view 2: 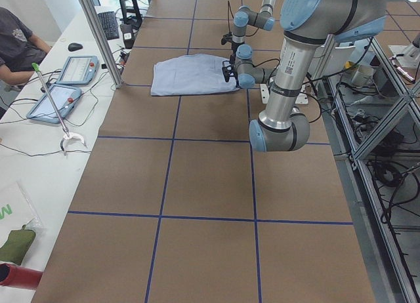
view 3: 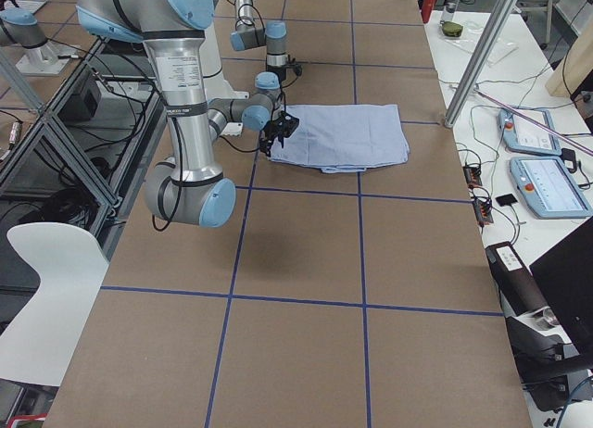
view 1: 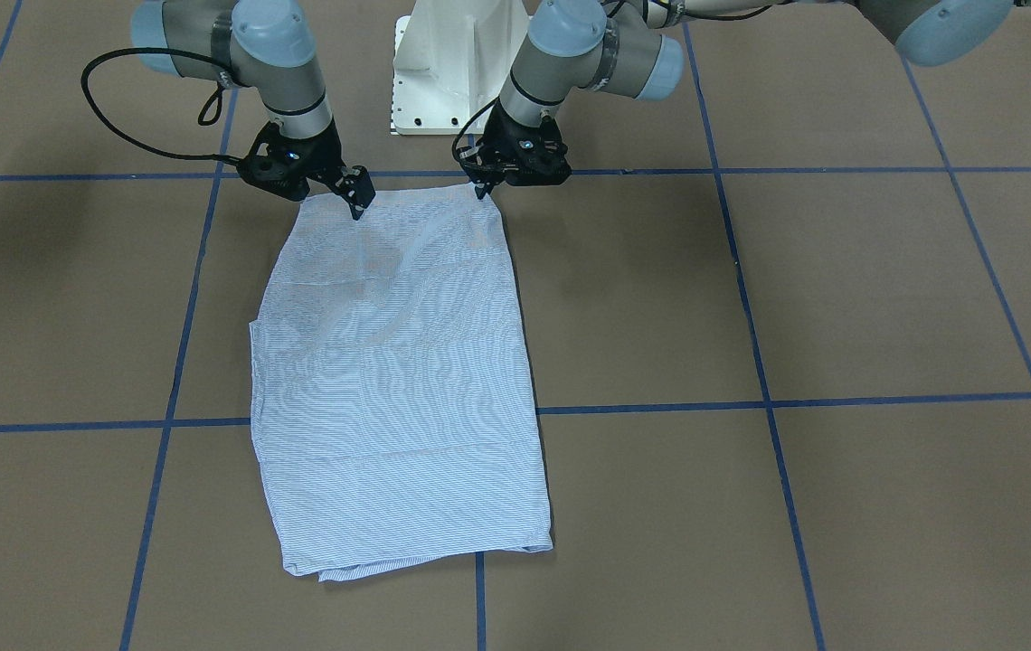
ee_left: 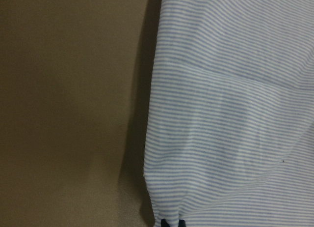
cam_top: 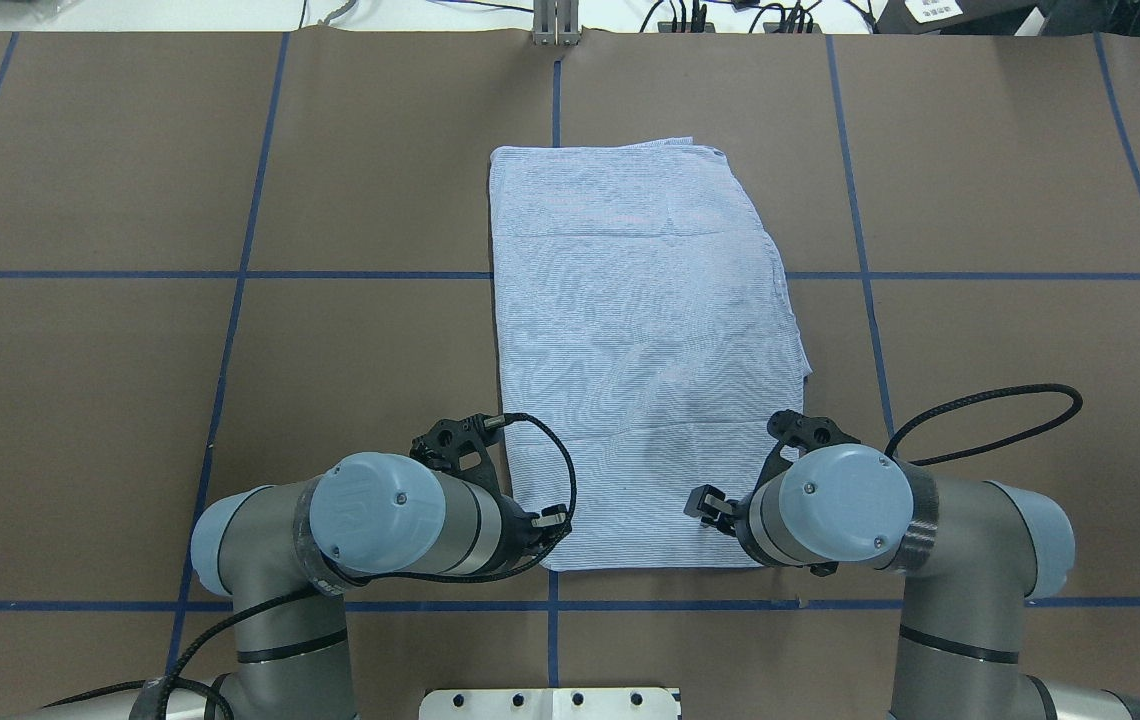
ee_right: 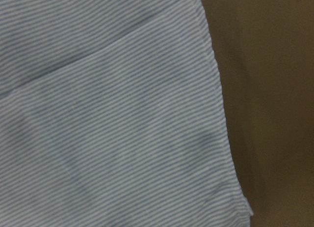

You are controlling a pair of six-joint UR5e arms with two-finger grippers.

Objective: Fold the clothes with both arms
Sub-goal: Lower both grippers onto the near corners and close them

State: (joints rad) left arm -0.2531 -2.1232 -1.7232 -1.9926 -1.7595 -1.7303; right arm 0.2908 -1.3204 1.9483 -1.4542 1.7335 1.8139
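The striped light-blue shirt (view 1: pixel 398 380) lies folded into a long rectangle on the brown table, reaching away from the robot; it also shows in the overhead view (cam_top: pixel 630 330). My left gripper (view 1: pixel 483 191) is at the shirt's near left corner. In the left wrist view its fingertips (ee_left: pixel 171 222) are together, with the cloth (ee_left: pixel 235 114) puckered into them. My right gripper (view 1: pixel 357 210) rests on the near edge just inside the right corner (cam_top: pixel 705 505), fingers open on the cloth. The right wrist view shows the shirt (ee_right: pixel 108 128) and brown table and no fingers.
The white pedestal base (view 1: pixel 448 72) stands just behind the grippers. Blue tape lines (cam_top: pixel 550 605) grid the brown table. Across the table, a bench holds teach pendants (view 2: pixel 65 80), cables and a metal post (view 2: pixel 98 34), and a person (view 2: pixel 16 37) sits there.
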